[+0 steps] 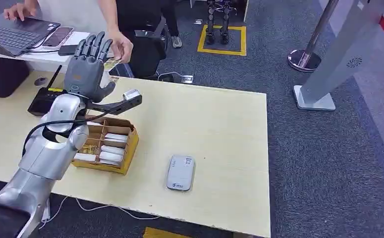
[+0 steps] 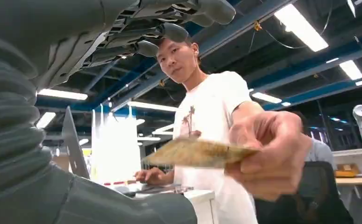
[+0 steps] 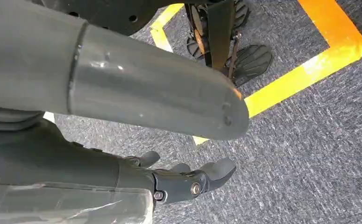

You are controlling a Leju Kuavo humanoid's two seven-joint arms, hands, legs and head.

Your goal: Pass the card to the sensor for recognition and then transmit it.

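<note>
My left hand [image 1: 88, 67] is raised over the table's far left corner, its fingers spread and nothing in it. A person's hand [image 1: 123, 47] just beyond my fingertips pinches a yellowish card [image 1: 111, 63]. In the left wrist view the card [image 2: 195, 153] is held by one end in the person's hand [image 2: 270, 154], between my fingers [image 2: 169, 28] and thumb [image 2: 123, 205] and touching neither. The grey-white sensor [image 1: 181, 172] lies flat near the table's front edge. My right hand [image 3: 188, 179] hangs over the carpet, fingers loosely apart, holding nothing.
A cardboard box [image 1: 105, 146] with several white cards in its compartments sits under my left forearm. A black router [image 1: 43, 99], a laptop [image 1: 11, 34] and a phone [image 1: 57, 37] are at the far left. A person stands behind the table [image 1: 219, 124]. A grey stand [image 1: 328, 74] is at the right.
</note>
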